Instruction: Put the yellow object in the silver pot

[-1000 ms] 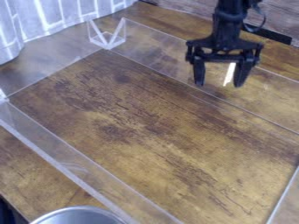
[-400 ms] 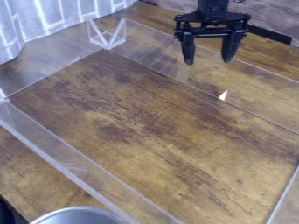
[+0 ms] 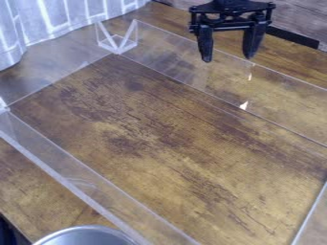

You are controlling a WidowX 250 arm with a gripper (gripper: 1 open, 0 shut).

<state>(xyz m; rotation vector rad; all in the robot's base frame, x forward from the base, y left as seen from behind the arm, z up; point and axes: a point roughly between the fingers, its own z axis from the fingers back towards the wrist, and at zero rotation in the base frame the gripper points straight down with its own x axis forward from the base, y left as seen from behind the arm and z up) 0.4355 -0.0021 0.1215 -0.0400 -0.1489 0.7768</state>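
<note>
We see the wooden tabletop [image 3: 153,144] filling most of the frame. At the bottom left sits the silver pot [image 3: 87,236] — partly cut off by the edge — and at the upper right hangs the black gripper [image 3: 228,50], its fingers spread apart.

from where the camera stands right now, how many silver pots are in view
1: the silver pot, at the bottom left, cut off by the picture's edge; others may be out of frame.

Lighting is moderately bright. A soft, pale sheen lies along the left edge of the tabletop [image 3: 153,144]; its middle reads darker. Glare marks the clear panels [image 3: 90,177]. Resolution is low, with fine detail soft throughout.
</note>
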